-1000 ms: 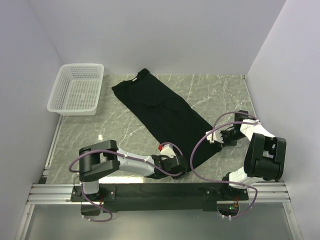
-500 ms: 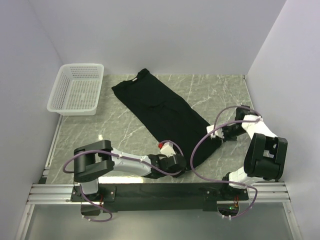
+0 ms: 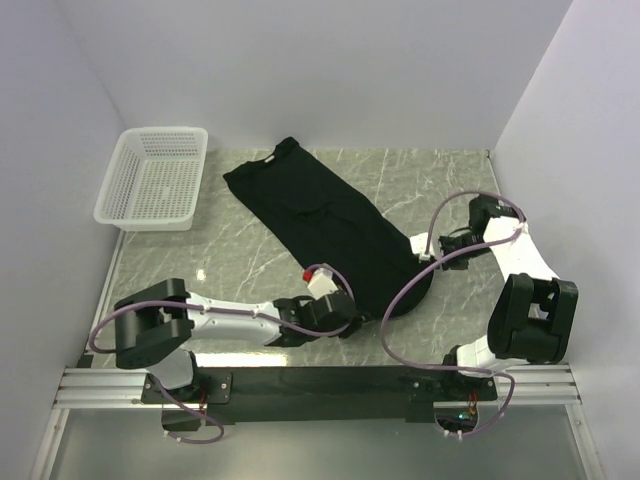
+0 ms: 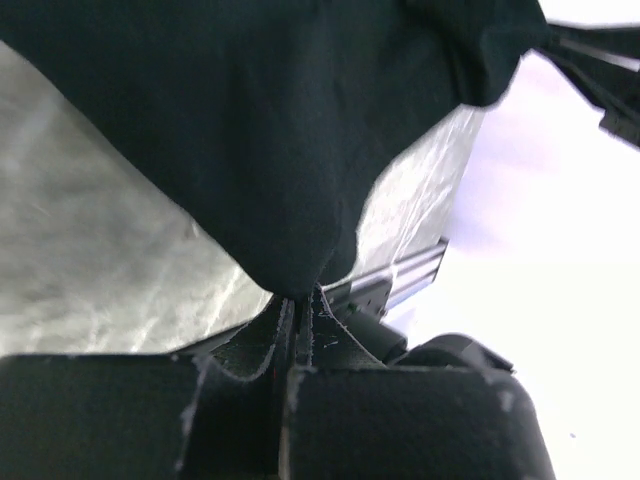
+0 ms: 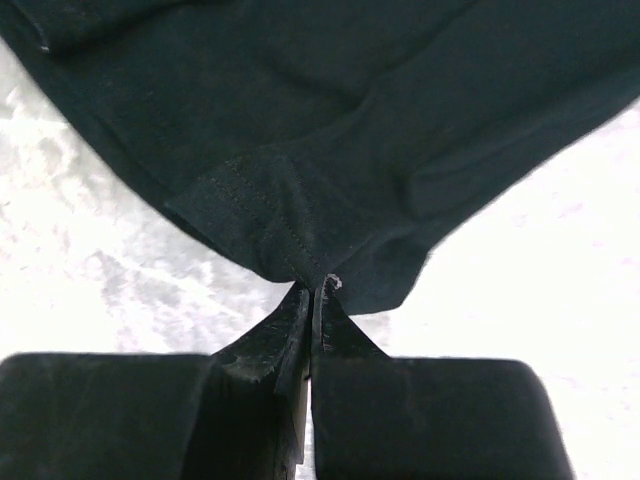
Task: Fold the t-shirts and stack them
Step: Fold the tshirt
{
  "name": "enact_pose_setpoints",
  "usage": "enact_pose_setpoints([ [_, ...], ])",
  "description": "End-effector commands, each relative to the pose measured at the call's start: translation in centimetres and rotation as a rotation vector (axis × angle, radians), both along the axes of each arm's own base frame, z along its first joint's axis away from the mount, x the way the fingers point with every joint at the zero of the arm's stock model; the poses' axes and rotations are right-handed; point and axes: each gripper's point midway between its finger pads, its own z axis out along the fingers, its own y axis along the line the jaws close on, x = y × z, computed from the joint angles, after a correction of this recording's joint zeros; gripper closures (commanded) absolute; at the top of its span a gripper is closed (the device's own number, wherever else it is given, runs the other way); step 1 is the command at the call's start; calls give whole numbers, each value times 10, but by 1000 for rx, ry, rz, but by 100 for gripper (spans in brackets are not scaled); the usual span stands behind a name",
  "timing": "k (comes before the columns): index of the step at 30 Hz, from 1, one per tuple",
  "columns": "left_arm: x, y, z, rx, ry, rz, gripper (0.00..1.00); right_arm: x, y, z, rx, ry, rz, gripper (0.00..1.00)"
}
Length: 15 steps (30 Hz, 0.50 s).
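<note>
Marble table (image 3: 450, 180): left claw (image 4: 300, 300) and right claw (image 5: 312, 285) both clamped on the black t-shirt (image 3: 320, 215) (at its near end).

Grey-green marbled tabletop (image 3: 240, 255), veined white. Pale lilac walls (image 3: 330, 70) at left, far and right edges. Even, soft light.

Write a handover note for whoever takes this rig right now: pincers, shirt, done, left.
Left pincer: shut on one hem corner of the black t-shirt.
Right pincer: shut on the other hem corner.
Shirt: diagonal on the table, collar toward the white basket, hem end bunched between the arms.
Done: both corners gripped; shirt looks already narrowed lengthwise.
Left: carry hem to collar, finish fold, stack.
</note>
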Motion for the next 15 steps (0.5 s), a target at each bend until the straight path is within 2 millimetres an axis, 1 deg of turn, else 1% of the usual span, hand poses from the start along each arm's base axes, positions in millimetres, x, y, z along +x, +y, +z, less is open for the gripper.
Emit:
enact_pose_setpoints([
  [1, 18, 10, 25, -65, -35, 43, 100, 19, 17, 28, 46, -48, -18, 100],
  [2, 25, 16, 28, -71, -39, 60, 100, 24, 18, 30, 48, -51, -25, 100],
  [3, 28, 18, 30, -76, -38, 64, 100, 33, 21, 34, 48, -45, -34, 100],
  [5, 38, 27, 34, -83, -47, 83, 100, 42, 24, 38, 59, -41, -46, 100],
  [7, 46, 32, 38, -90, -55, 91, 100, 55, 30, 43, 63, -37, -63, 100],
  [8, 55, 38, 42, -98, -60, 109, 100, 61, 32, 45, 65, -41, -67, 100],
  [9, 59, 40, 42, -97, -62, 113, 100, 70, 35, 48, 68, -38, -86, 100],
  [10, 62, 43, 44, -96, -68, 113, 100, 74, 41, 48, 68, -38, -77, 100],
  [11, 71, 48, 46, -99, -73, 132, 100, 78, 44, 44, 71, -13, -95, 100],
  [12, 75, 51, 48, -100, -77, 139, 100, 87, 47, 50, 75, -24, -98, 100],
  [13, 79, 54, 47, -93, -79, 139, 100, 91, 52, 51, 77, -25, -95, 100],
  [14, 87, 60, 48, -94, -82, 161, 100, 95, 52, 45, 83, 6, -123, 100],
  [15, 90, 64, 47, -85, -79, 168, 100, 103, 65, 51, 89, -7, -105, 100],
])
